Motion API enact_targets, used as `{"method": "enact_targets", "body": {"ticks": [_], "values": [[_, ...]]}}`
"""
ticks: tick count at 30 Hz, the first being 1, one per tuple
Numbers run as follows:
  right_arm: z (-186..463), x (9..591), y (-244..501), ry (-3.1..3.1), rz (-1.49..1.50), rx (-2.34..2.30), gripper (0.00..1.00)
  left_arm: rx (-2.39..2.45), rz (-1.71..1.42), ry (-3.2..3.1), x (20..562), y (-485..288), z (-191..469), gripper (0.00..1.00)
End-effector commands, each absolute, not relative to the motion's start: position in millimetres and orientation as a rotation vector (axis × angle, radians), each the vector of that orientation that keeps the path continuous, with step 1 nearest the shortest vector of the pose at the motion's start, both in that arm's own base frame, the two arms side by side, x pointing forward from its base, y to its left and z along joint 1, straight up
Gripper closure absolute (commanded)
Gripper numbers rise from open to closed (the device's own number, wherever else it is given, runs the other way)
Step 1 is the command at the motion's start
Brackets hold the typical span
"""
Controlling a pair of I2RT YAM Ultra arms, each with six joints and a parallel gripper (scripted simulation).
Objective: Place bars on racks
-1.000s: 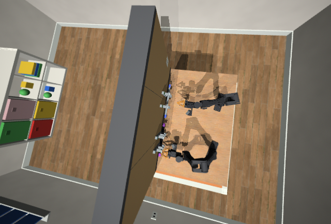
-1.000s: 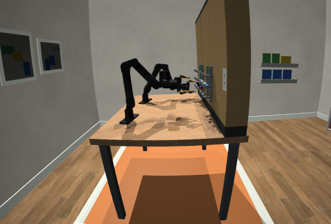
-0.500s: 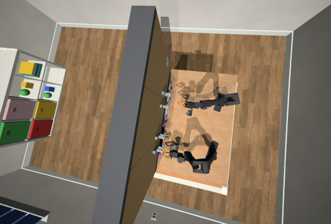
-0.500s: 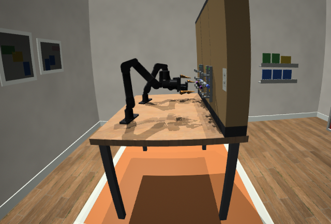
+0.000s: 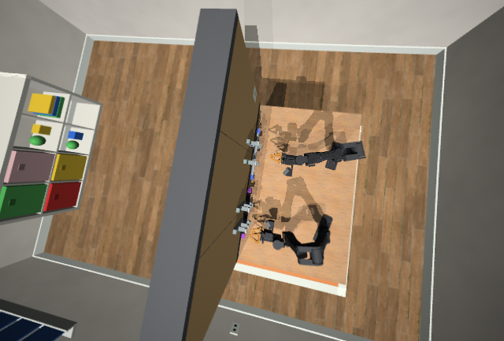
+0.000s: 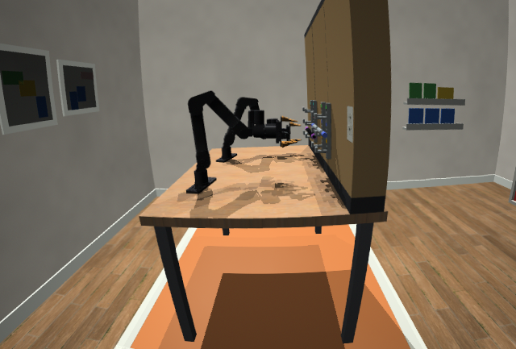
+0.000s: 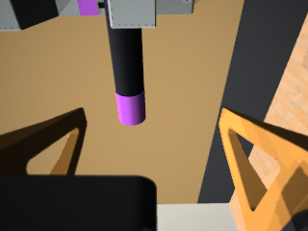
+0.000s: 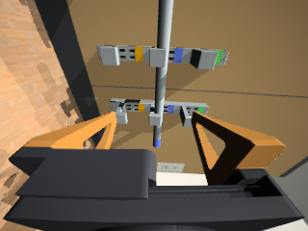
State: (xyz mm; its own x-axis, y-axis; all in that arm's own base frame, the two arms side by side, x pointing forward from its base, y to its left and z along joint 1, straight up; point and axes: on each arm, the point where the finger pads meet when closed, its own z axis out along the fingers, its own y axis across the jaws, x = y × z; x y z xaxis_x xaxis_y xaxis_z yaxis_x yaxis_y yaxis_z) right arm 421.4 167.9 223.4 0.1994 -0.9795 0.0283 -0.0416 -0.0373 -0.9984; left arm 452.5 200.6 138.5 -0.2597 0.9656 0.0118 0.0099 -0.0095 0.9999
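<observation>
Pincer of the left arm [image 5: 252, 235] [image 7: 153, 111] stands released, its orange fingers wide apart, with the near end of a black metal bar with purple-painted ends [image 5: 242, 235] [image 6: 313, 135] [image 7: 128, 63] showing between and beyond them in the wrist view, ungrasped. That bar lies on an arm of the left grey metal wall rack [image 5: 244, 208] [image 6: 313, 105] [image 7: 175, 7]; a purple label sits on the upright just above this arm. How the bar's far end rests cannot be told from the wrist view. The right arm's pincer [image 5: 272, 157] [image 6: 297, 131] [image 8: 154, 115] is released too, spread wide and holding nothing, a little back from the right grey metal wall rack [image 5: 254, 144] [image 6: 328, 128] [image 8: 129, 54]. Across the middle pair of that rack's arms lies a pale grey metal bar with blue-painted ends [image 5: 255, 153] [image 6: 318, 130] [image 8: 162, 72], its middle between them, and the labels above those arms are blue; orange labels mark the lowest pair, green the top. Both racks hang on a tan panel wall [image 5: 238, 97] [image 6: 337, 66] [image 7: 178, 96] [image 8: 241, 29] rising from the wooden surface [image 5: 317, 190] [image 6: 250, 207].
</observation>
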Motion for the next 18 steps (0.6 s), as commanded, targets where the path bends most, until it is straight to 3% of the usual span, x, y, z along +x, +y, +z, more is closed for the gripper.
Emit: {"method": "enact_targets", "body": {"ticks": [1,18], "values": [[241.2,418.4,161.9,1.064,-1.065,-1.295,0.0,1.071,1.403,1.396,445.3,200.9,148.9,0.0],[241.2,418.4,161.9,1.064,-1.065,-1.295,0.0,1.071,1.403,1.396,427.5,196.1,161.4,0.0]]}}
